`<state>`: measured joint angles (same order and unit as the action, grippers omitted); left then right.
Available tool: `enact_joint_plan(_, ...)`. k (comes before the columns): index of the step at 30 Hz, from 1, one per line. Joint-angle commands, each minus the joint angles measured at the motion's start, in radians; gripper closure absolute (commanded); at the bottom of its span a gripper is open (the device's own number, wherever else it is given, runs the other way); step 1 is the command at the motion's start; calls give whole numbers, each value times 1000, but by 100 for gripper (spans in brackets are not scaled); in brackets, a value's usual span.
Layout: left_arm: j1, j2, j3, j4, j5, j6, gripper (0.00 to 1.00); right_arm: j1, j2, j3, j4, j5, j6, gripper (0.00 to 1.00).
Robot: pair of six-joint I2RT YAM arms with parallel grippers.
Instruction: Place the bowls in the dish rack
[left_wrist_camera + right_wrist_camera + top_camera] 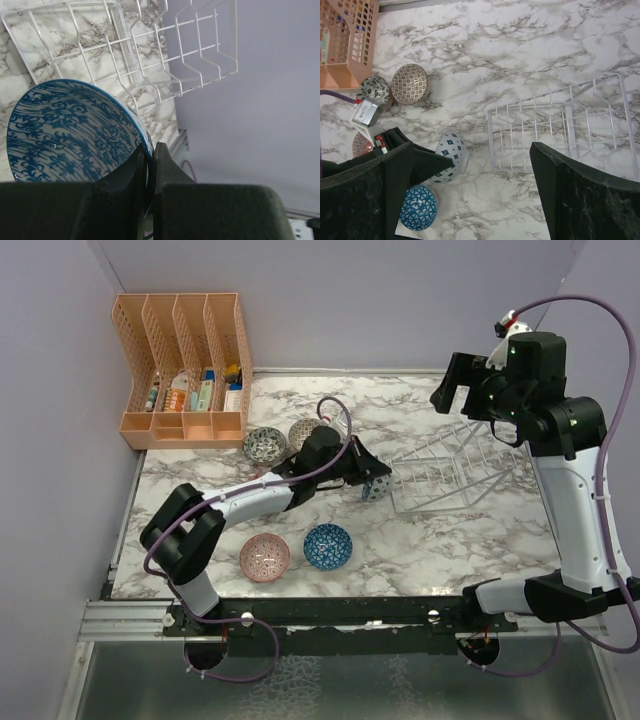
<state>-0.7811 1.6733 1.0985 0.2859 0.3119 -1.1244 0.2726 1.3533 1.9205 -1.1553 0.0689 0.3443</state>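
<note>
Lab test booth: marble tabletop (450, 540) boxed by plain lavender walls (350, 300).

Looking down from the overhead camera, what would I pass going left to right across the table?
Peach organizer → pink bowl → blue bowl → white-and-blue bowl gripped by the left hand → wire dish rack.

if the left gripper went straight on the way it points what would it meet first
Most likely the dish rack: the left gripper, clamped on a blue bowl, points at its wires, though depth is unclear.
</note>
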Motion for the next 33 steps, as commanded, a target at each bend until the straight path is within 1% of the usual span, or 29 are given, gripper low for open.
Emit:
enact_joint_plan(1,0,-34,-73,449,-80,-310,100,-6,-44,-13,41,-65,5,0)
enact_joint_plan(4,-1,14,-79,598,-135,-388,100,-6,-53,-27,46,-72,4,0)
enact_joint_plan(8,-5,141,-70,794,-186,-526,100,-6,-56,-25,48,-76,1,0)
enact_joint_plan(10,-15,183,-60,851,-214,-578,100,-6,-56,-22,46,-76,-2,0)
enact_joint_plan(16,-65,233,-73,915,-316,-634,100,-6,-57,-9,35,-63,-11,0)
enact_joint_plan(21,-81,272,-89,984,-395,-678,100,-6,-57,-18,34,-69,-14,0)
enact_joint_plan(27,-112,324,-118,1077,-495,-767,100,-6,-47,-20,35,-80,-16,0)
enact_joint_plan(33,-119,349,-141,1102,-532,-785,100,-6,-34,-19,31,-91,-16,0)
